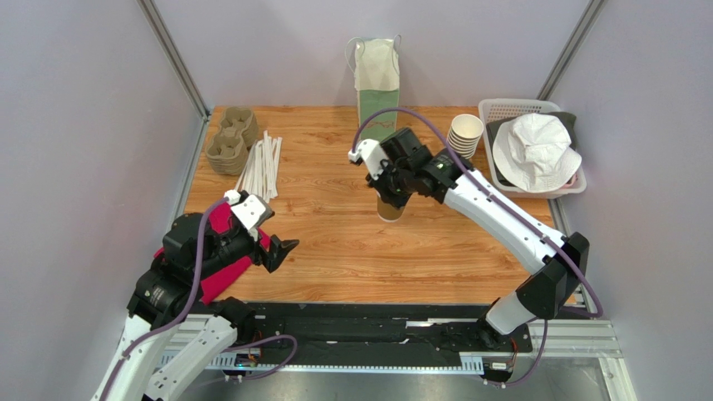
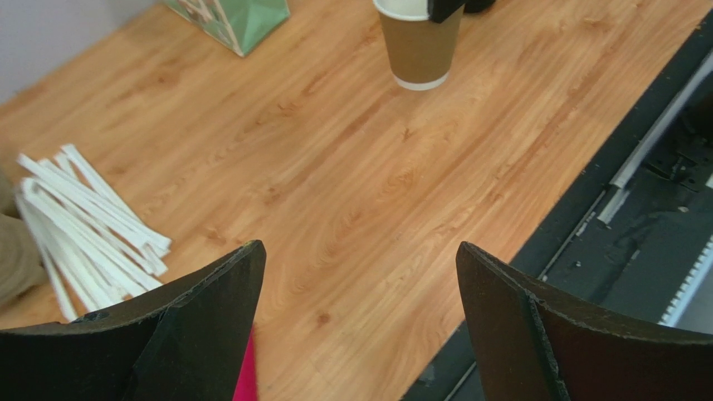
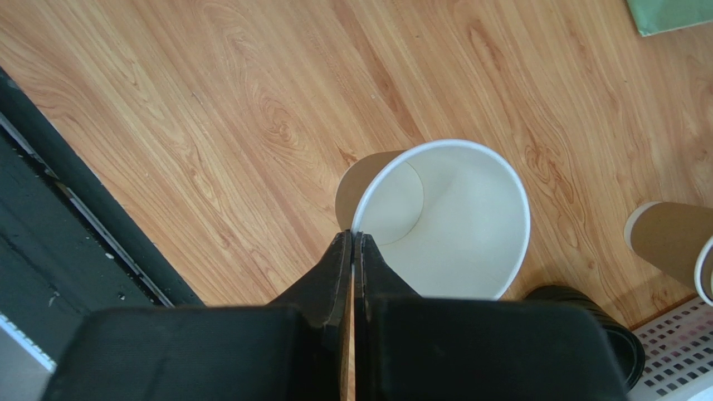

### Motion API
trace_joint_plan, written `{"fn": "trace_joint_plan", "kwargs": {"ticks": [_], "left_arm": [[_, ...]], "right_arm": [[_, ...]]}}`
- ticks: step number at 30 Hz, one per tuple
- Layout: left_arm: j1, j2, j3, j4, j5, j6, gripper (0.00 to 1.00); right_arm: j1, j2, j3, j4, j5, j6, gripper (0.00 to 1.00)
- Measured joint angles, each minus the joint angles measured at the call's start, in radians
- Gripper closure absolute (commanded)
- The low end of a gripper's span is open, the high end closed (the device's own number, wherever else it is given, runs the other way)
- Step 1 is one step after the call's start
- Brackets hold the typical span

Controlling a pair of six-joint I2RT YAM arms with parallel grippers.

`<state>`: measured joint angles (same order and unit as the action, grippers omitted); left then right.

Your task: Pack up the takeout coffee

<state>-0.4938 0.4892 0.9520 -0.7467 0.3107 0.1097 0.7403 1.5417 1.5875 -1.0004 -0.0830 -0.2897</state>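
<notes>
A lidless kraft-brown paper cup with a white inside is held in the air above mid-table. It also shows in the left wrist view and the right wrist view. My right gripper is shut on its rim, one finger inside and one outside; it sits above the cup in the top view. A stack of black round lids stands by the white basket, half hidden by the gripper body. No lidded cup is in view. My left gripper is open and empty over the near left of the table.
A stack of lidless cups stands by a white basket holding a white hat. A green paper bag stands at the back. Cup carriers and wrapped straws lie back left. A red cloth lies under the left arm.
</notes>
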Motion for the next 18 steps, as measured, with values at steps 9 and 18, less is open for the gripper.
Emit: {"fn": "trace_joint_plan", "kwargs": {"ticks": [9,18], "left_arm": [[0.116,0.172,0.045,-0.046,0.117,-0.189,0.05],[0.321,0.217,0.043,0.045,0.202,-0.375,0.02]], "right_arm": [[0.159,0.067,-0.141,0.132,0.185,0.051,1.0],[0.281,0.081,-0.239,0.248,0.241,0.103,1.0]]}}
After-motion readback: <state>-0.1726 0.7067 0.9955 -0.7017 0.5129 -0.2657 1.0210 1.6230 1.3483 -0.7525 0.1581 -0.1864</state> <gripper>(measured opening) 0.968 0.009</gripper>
